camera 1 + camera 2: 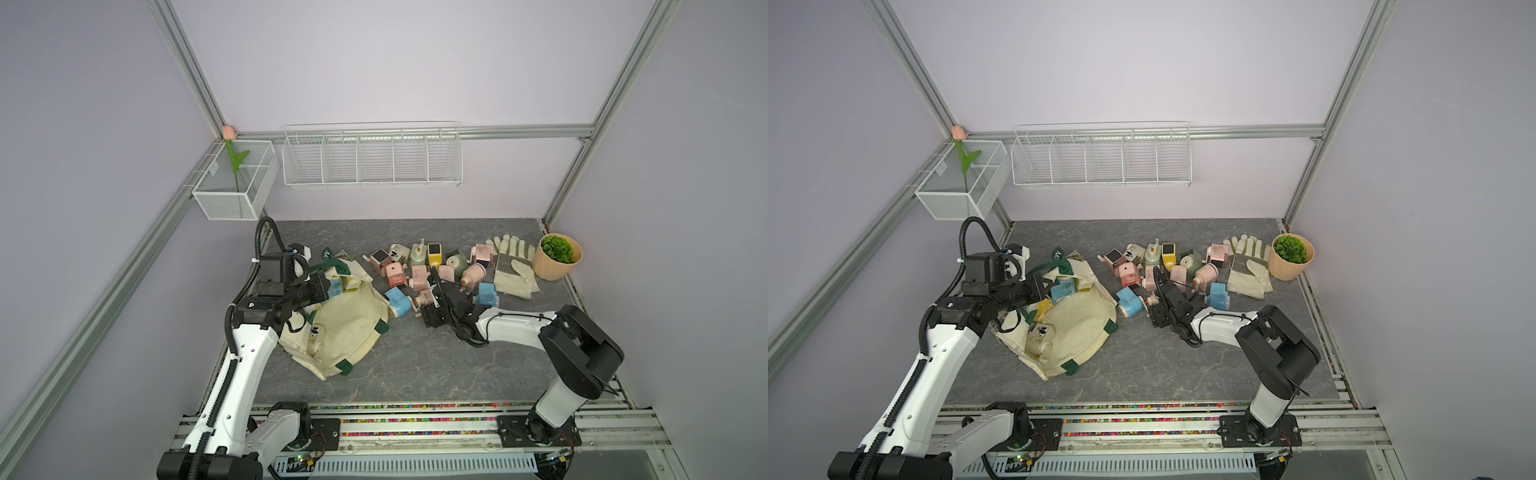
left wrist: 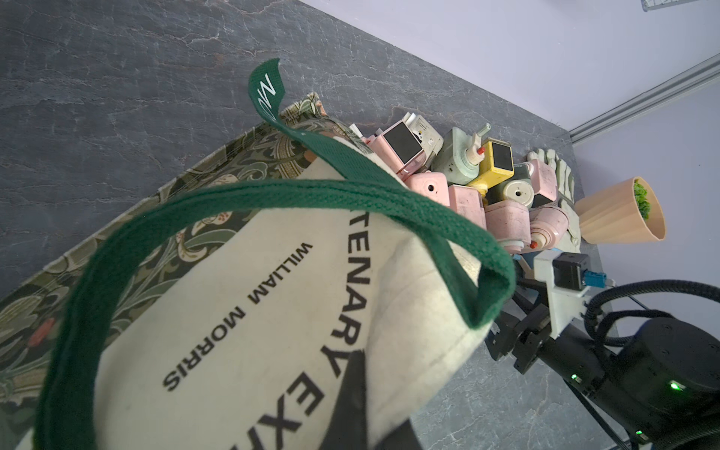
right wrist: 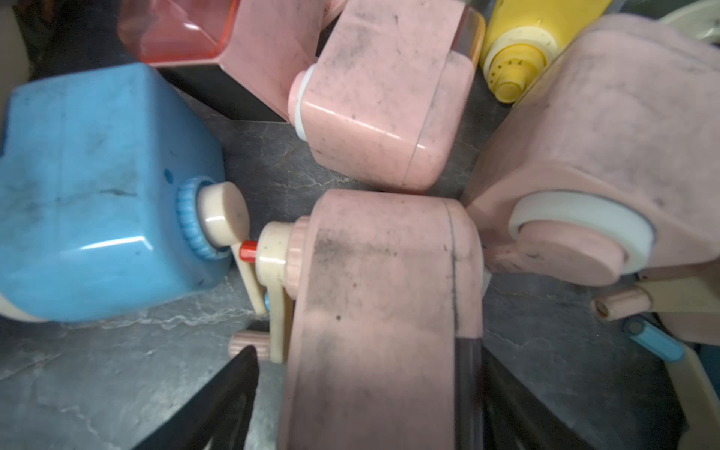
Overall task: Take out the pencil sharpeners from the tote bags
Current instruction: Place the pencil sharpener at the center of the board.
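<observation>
Closest to the lens, filling the right wrist view: pink pencil sharpener (image 3: 382, 304) lying on the grey stone-look table (image 3: 97, 389), between the black fingers of the right gripper (image 3: 366, 362); jaws spread apart, a strip of table showing between one finger (image 3: 230, 393) and the pink shell, so no hold on it; blue sharpener (image 3: 97, 187) at the left of that frame, its crank knob just beside the pink one's red-tipped axle; more pink shells and a yellow one along the upper edge.

At the centre of both top views: heap of pastel pencil sharpeners (image 1: 432, 266) out on the table, pink, green, yellow, blue and cream, some with dark square windows; right gripper at the heap's lower edge; pale work gloves (image 1: 513, 266) just right of the heap; tan pot (image 1: 557, 257) with a green plant at the table's right edge.

Centre left of the frame: cream tote bag (image 1: 349, 328) slumped on its side, with green handles and a floral band; left gripper (image 1: 326, 291) clamped tight on the bag's rim, holding the mouth up; four sharpeners showing inside, a blue one (image 1: 1063, 289), two yellow ones (image 1: 1044, 307) and a cream one (image 1: 1040, 334).
</observation>
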Available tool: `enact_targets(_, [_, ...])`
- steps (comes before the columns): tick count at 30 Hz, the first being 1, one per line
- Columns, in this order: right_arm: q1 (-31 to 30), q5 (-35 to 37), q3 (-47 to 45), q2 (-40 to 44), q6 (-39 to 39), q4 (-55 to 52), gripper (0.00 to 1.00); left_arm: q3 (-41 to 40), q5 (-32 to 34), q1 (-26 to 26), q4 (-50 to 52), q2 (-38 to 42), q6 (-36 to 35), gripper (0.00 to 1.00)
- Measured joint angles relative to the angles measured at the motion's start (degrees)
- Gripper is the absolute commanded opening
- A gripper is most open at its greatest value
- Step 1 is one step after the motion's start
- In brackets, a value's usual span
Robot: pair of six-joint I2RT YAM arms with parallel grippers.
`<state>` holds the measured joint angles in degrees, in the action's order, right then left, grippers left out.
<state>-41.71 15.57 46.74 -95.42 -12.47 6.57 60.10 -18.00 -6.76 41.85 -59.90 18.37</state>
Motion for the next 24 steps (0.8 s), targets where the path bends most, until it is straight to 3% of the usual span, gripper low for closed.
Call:
enact_targets(8, [-1.2,-0.4,-4.5,11.4,0.2,2.8,0.87,0.0,0.0,0.0,0.0,0.0,0.0,0.00])
enact_targets(18, [-9.9,-0.3,-7.2,20.0,3.1,6.2,0.87,0.0,0.0,0.0,0.0,0.0,0.0,0.00])
enact_targets(24, [-10.9,-1.9,-9.2,25.4,3.5,7.8,0.87,0.0,0.0,0.0,0.0,0.0,0.0,0.00])
